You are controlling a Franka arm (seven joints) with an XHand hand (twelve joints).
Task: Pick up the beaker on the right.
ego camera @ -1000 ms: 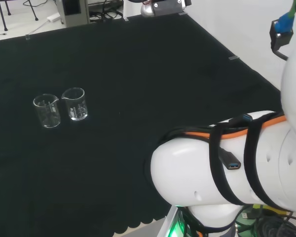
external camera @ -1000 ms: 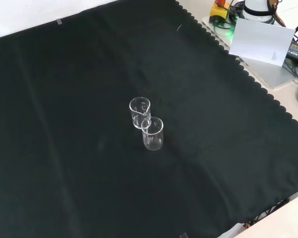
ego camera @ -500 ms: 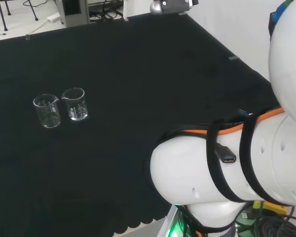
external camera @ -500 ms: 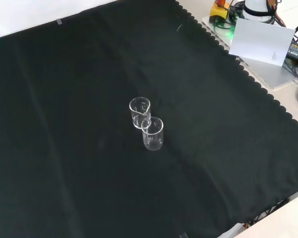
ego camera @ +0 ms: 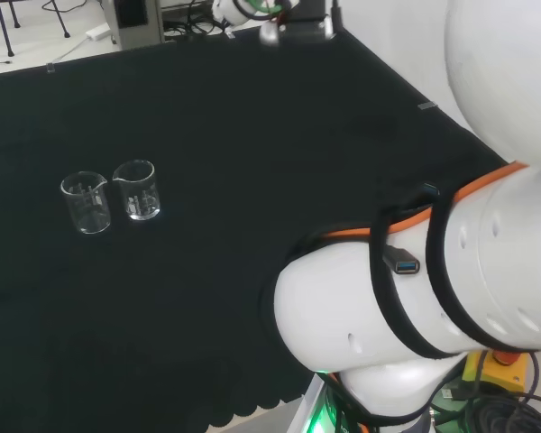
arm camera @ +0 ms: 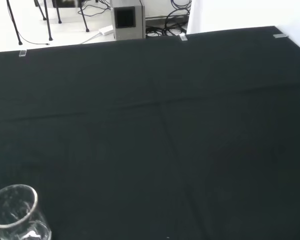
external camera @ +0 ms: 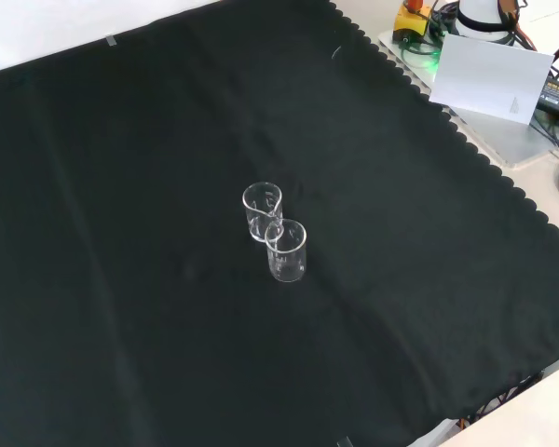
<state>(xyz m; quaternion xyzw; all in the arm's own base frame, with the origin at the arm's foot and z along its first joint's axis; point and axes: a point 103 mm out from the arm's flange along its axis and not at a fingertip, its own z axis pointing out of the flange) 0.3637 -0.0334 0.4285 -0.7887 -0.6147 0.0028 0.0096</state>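
Beakers first: I see two small clear glass beakers on the black cloth (external camera: 121, 186), upright and side by side. But going largest to smallest, I start with the arm's big white links (ego camera: 415, 307), wrapped in black and orange cable, which take up the right of my head view. The black cloth spreads wide beneath them, its scalloped edge showing at the right of my front view.

In the head view the right-hand clear glass beaker (ego camera: 136, 189) stands at the left of the cloth, just beside the left-hand clear glass beaker (ego camera: 86, 202), rims nearly touching. In my front view the same pair sits near the middle of the cloth, one beaker (external camera: 262, 211) farther off and the other (external camera: 286, 250) nearer, overlapping in outline. My wrist view catches a single glass rim (arm camera: 13, 205).

As for the hand, I cannot tell whether its fingers are released or clenched.
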